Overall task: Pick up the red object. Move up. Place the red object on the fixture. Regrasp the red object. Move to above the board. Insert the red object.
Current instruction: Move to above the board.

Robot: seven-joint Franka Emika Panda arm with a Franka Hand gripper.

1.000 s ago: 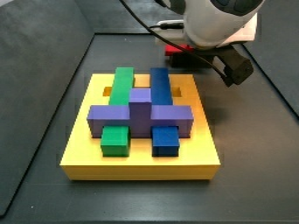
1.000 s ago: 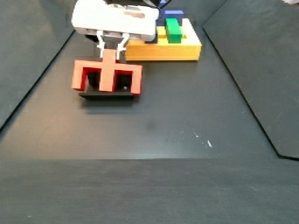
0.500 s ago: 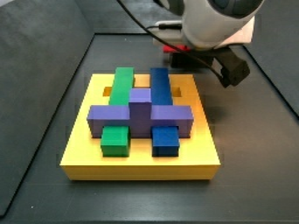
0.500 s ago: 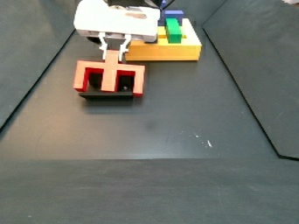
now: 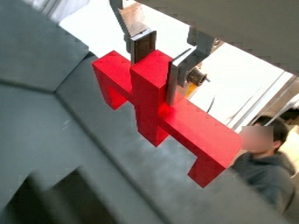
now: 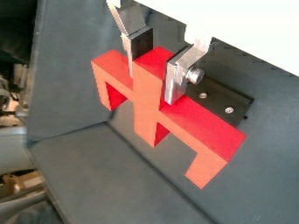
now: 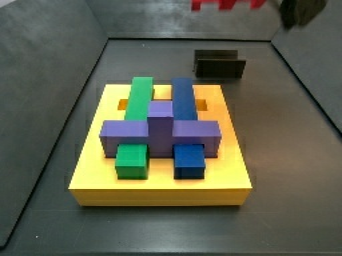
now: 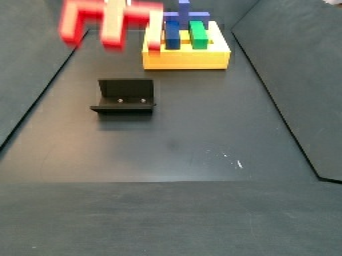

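The red object [image 5: 176, 122] is a bright red bar with short prongs. My gripper [image 5: 162, 59] is shut on its middle stem, one silver finger [image 5: 142, 44] on each side; both wrist views show this, and the red object [image 6: 163, 122] hangs clear of the floor. In the side views the red object [image 8: 110, 20] is blurred and high above the fixture [image 8: 124, 97], and it is cut off at the frame's top. The black fixture [image 7: 219, 66] stands bare. The yellow board [image 7: 160, 188] lies nearby.
The board [image 8: 187, 62] carries green [image 7: 139, 100], blue [image 7: 183, 100] and purple [image 7: 160, 128] blocks. Dark sloping walls bound the black floor on both sides. The fixture's plate [image 6: 228, 98] shows below the red object in a wrist view.
The gripper has risen with the red object, lifting it off the fixture and nearly out of the side views. The fixture now stands bare.
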